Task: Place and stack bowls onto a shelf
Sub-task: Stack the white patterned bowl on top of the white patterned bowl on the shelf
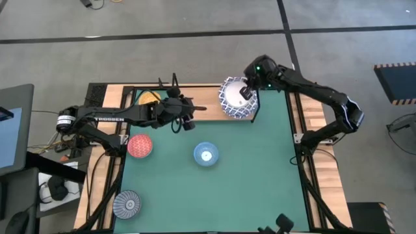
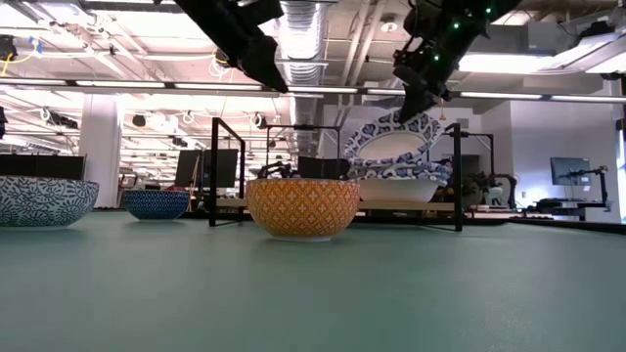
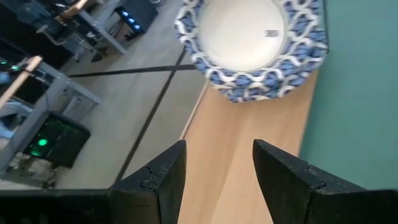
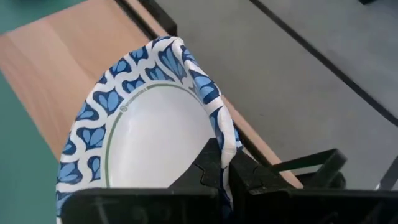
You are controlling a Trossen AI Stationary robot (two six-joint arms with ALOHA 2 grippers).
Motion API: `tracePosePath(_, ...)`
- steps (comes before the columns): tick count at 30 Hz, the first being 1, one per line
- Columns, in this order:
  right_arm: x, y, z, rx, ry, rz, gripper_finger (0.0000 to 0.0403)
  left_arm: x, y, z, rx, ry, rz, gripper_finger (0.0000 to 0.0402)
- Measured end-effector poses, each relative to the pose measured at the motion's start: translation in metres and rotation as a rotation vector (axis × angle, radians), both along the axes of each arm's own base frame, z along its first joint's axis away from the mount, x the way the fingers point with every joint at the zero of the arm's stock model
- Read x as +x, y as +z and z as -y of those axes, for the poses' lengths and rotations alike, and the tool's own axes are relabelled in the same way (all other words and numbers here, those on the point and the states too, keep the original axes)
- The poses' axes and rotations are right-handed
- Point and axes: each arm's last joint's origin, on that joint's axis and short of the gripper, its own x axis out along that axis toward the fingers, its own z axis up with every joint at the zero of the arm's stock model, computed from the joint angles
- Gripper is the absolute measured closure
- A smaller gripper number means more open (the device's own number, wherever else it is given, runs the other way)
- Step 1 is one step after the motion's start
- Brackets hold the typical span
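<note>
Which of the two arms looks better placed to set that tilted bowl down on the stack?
The right. Its gripper already pinches the tilted white-and-blue bowl by the rim, over the stack on the shelf. The left gripper is open, holding nothing.

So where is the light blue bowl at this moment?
In the high view the light blue bowl sits alone near the middle of the green mat, right of the red bowl and in front of the shelf.

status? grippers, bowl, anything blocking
Right gripper shut on white-and-blue bowl, held tilted over the stack on the shelf. Left gripper open, empty, over shelf middle. Nothing blocking.
</note>
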Motion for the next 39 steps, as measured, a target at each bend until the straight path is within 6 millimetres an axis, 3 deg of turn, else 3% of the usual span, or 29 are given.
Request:
tracePosePath(7, 0.003, 0.004, 0.002, -0.041, 0.007, 0.040, 0.0382, 0.000, 0.000, 0.000, -0.002, 0.000, 0.002, 0.0229)
tracePosePath(14, 0.013, -0.023, 0.008, 0.058, 0.000, -0.068, 0.0375, 0.000, 0.000, 0.000, 0.000, -0.002, -0.002, 0.0229)
tracePosePath(21, 0.029, -0.047, 0.011, 0.097, 0.022, -0.118, 0.0317, 0.000, -0.001, 0.000, -0.002, -0.002, -0.009, 0.0229)
tracePosePath(26, 0.030, -0.042, 0.012, 0.066, 0.027, -0.093, 0.0271, 0.000, -0.001, 0.000, -0.002, -0.001, -0.009, 0.0229)
tracePosePath(33, 0.016, -0.013, 0.004, -0.055, -0.046, -0.054, 0.0203, -0.001, -0.002, 0.000, -0.001, 0.008, -0.023, 0.0229)
tracePosePath(39, 0.019, 0.000, -0.014, -0.055, 0.037, 0.016, 0.0178, -0.001, -0.002, 0.000, -0.004, 0.015, -0.018, 0.0229)
